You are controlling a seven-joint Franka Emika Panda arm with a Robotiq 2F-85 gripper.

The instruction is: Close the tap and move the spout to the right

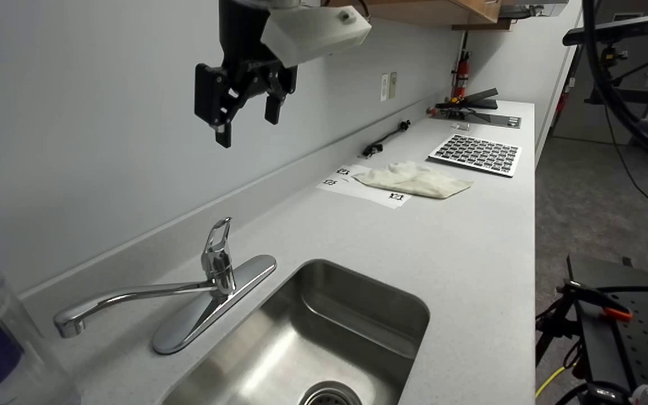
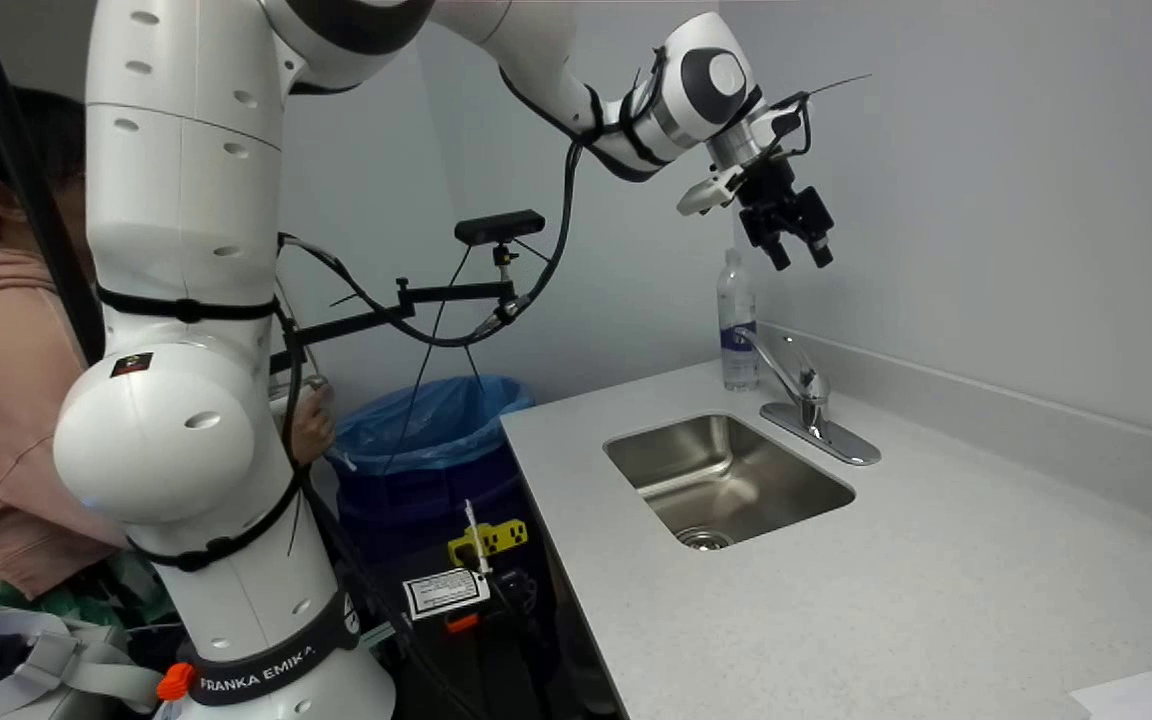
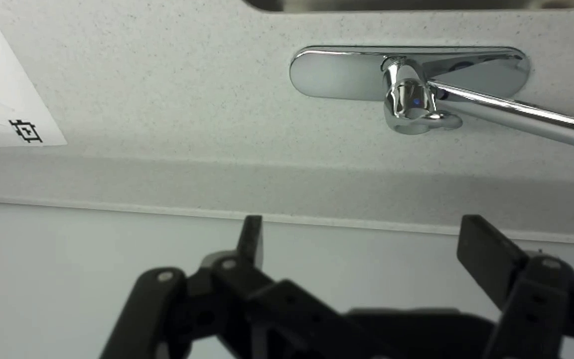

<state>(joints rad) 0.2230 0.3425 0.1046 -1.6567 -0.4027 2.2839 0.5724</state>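
The silver tap [image 1: 220, 269] stands upright on its oblong base plate behind the sink, its looped lever [image 1: 220, 232] raised on top. From its body the spout [image 1: 138, 291] reaches out leftward in an exterior view, over the counter beside the base plate rather than over the basin. In the wrist view the tap [image 3: 409, 94] shows from above, and the spout [image 3: 511, 110] runs off the right edge, so its end is hidden there. High above the tap, close to the wall, hangs my gripper [image 1: 248, 128], also seen in another exterior view [image 2: 803, 262]. Its jaws are wide apart with nothing between them.
A steel sink [image 1: 279, 349] lies in front of the tap. A clear bottle [image 2: 736, 345] stands near the spout's end. The wall and backsplash [image 2: 996, 410] run close behind the tap. A cloth [image 1: 414, 181] and marker sheets lie farther along the counter.
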